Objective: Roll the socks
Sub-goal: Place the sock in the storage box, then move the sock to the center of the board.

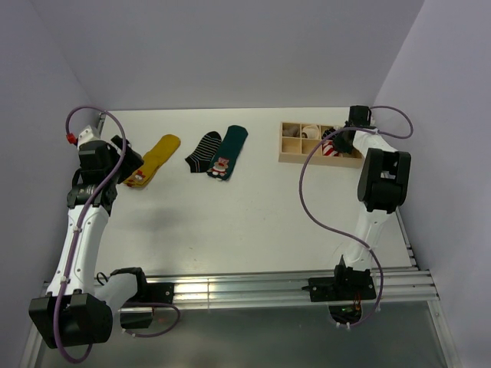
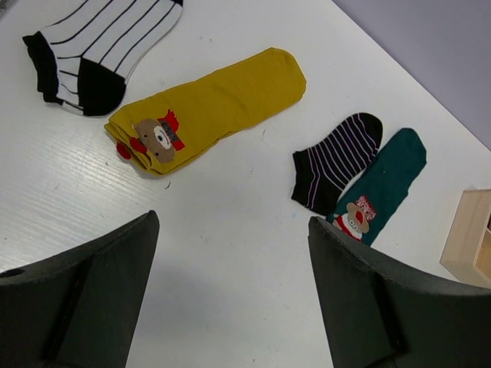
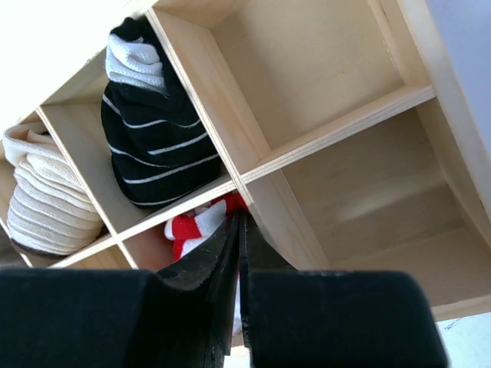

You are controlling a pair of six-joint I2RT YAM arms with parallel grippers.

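Since socks are thin knitted cloth, they are judged light, soft and limp, with nothing breakable in them; a roll may be expected to spring loose unless it is kept pinched. Three loose ones are seen flat on the desk (image 1: 253, 207) in the upper middle of the top view: a yellow sock (image 1: 156, 157) at the left, then a black striped sock (image 1: 203, 151) and a dark green sock (image 1: 227, 153) lying side by side, edges touching. A white sock with black stripes (image 2: 107, 38) is shown only at the upper left of the left wrist view. The left hand (image 2: 232, 230) is spread wide and empty, held above bare desk near the yellow sock. At the upper right, the right hand (image 3: 239, 222) is drawn closed over a compartment of a wooden box (image 3: 337, 130), its tips at a rolled red-and-white sock (image 3: 188, 226); whether cloth is pinched cannot be told. A rolled black sock (image 3: 149, 146) and a rolled cream sock (image 3: 46, 195) are lodged in neighbouring compartments. A flat sock is probably best taken at the toe or cuff edge, fingertips pressed to the desk so that a fold is gathered.
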